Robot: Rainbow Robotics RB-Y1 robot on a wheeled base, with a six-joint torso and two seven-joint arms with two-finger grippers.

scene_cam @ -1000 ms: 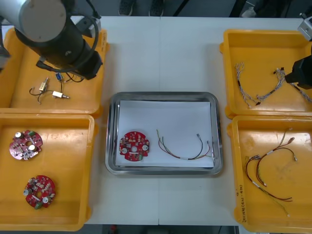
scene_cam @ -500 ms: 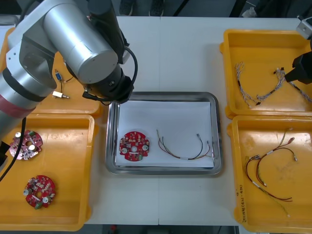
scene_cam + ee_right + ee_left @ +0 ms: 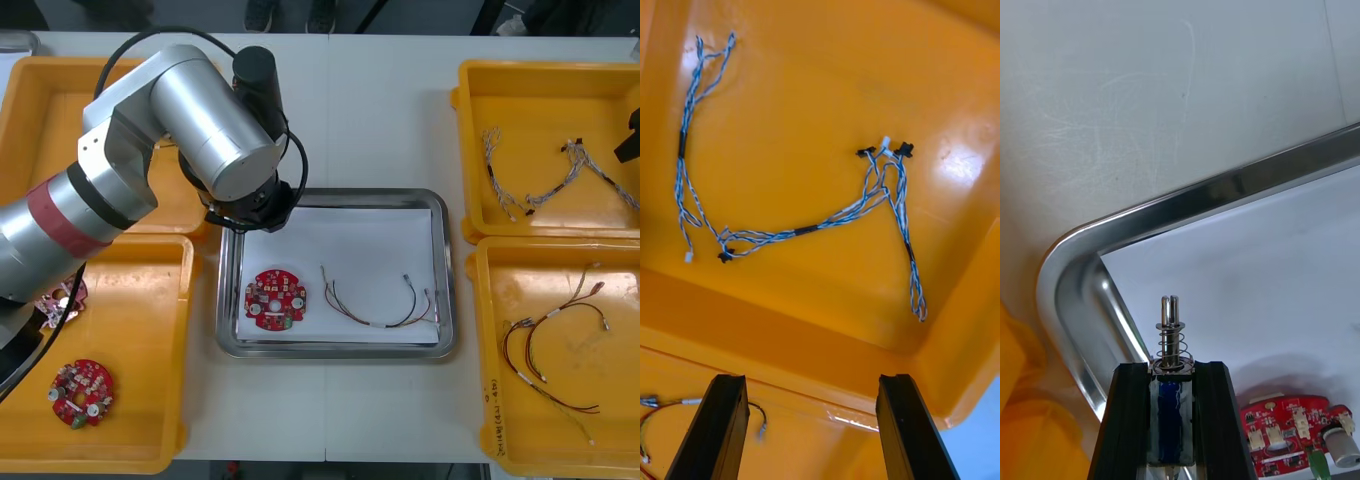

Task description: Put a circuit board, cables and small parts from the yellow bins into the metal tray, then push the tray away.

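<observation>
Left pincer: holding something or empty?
Holding: the left pincer is shut on a small metal part above the tray corner. Right pincer hangs open over a bin.

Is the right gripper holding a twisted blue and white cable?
No, the right gripper is open over the yellow bin, nothing between its fingers.
</observation>
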